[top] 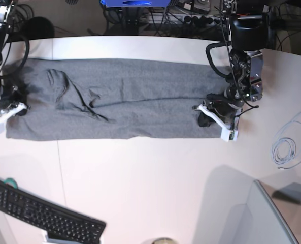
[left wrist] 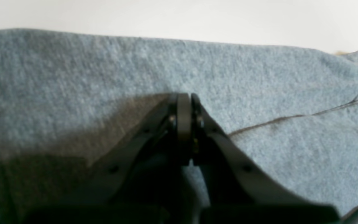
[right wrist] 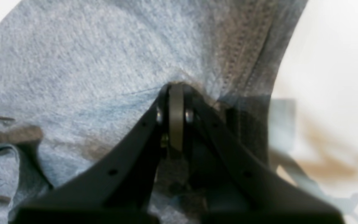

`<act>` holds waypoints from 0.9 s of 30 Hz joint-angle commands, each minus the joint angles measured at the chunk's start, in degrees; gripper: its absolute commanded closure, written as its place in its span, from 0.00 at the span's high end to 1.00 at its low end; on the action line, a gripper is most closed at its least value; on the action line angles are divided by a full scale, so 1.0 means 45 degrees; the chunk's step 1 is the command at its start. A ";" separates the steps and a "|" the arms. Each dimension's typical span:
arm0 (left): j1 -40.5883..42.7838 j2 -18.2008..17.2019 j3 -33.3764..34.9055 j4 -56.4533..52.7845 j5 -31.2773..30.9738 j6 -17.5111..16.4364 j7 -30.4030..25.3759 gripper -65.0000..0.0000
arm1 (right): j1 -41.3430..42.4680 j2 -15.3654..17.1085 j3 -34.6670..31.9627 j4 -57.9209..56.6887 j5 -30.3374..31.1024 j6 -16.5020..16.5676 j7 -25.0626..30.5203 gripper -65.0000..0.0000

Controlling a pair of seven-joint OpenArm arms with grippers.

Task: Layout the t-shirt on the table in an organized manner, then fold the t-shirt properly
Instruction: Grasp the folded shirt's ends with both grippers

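Bare table (top: 155, 178) in front of the t-shirt (top: 130, 101), keyboard (top: 41, 213) at near corner, coiled cable (top: 285, 150) beside

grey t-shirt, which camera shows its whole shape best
The base view: the heather-grey knit t-shirt lies as one long band across the white table. Both wrist views show only close fabric patches around a shut claw.
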 commanded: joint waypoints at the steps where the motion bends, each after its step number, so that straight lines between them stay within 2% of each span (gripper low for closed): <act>1: -0.0176 -0.0022 0.0056 0.0135 0.0055 0.0074 0.0154 0.00 | -0.0240 0.0173 0.0037 -0.0069 -0.0782 -0.0604 -0.0733 0.01; 6: 0.0039 -0.0080 -0.0002 0.1581 -0.0082 0.0074 0.0408 0.00 | -0.0299 0.0154 0.0057 -0.0069 -0.0724 -0.0604 -0.0733 0.01; 11: 0.1446 -0.0100 -0.0569 0.5644 -0.0082 0.0074 0.2518 0.00 | -0.0338 0.0154 0.0076 -0.0069 -0.0724 -0.0624 -0.0752 0.01; 14: 0.2247 -0.0002 -0.1174 0.6953 -0.0082 0.0074 0.3241 0.00 | -0.0533 0.0154 0.0076 -0.0050 -0.0704 -0.0624 -0.0752 0.01; 19: 0.3184 -0.0100 -0.1096 0.6094 0.0055 0.0074 0.3163 0.00 | -0.0729 -0.0003 0.0389 -0.0030 -0.0704 -0.0624 -0.0752 0.01; 24: 0.3536 -0.0412 -0.1116 0.4433 0.0055 0.0074 0.1522 0.00 | -0.0768 -0.0100 0.0565 -0.0030 -0.0743 -0.0624 -0.0752 0.01; 27: 0.3536 -0.0432 -0.1116 0.3945 0.0036 0.0074 0.1405 0.00 | -0.0787 -0.0100 0.0584 -0.0030 -0.0743 -0.0624 -0.0752 0.01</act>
